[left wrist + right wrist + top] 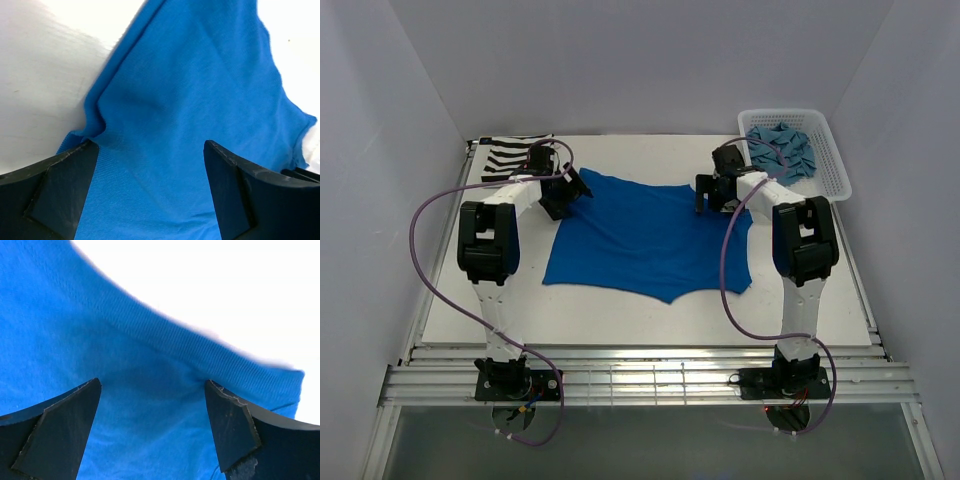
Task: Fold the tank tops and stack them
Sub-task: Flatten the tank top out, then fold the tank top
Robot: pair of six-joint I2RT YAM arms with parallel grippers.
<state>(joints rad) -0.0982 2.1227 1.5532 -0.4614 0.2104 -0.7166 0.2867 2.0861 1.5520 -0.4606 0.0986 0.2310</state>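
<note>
The bright royal blue tank top (645, 238) lies spread flat in the middle of the table. My left gripper (567, 192) is open at its far left corner, with blue cloth (165, 125) between the spread fingers (60, 195). My right gripper (712, 196) is open at its far right edge, fingers (235, 425) over the cloth just inside the ribbed hem (200, 347). The black-and-white striped tank top (512, 155) lies folded at the far left corner. The muted teal-blue tank top (782, 148) is crumpled in the basket.
The white plastic lattice basket (828, 150) stands at the far right corner of the table. White walls enclose the left, back and right sides. Purple cables loop beside both arms. A metal rail frame (640, 380) runs along the near edge.
</note>
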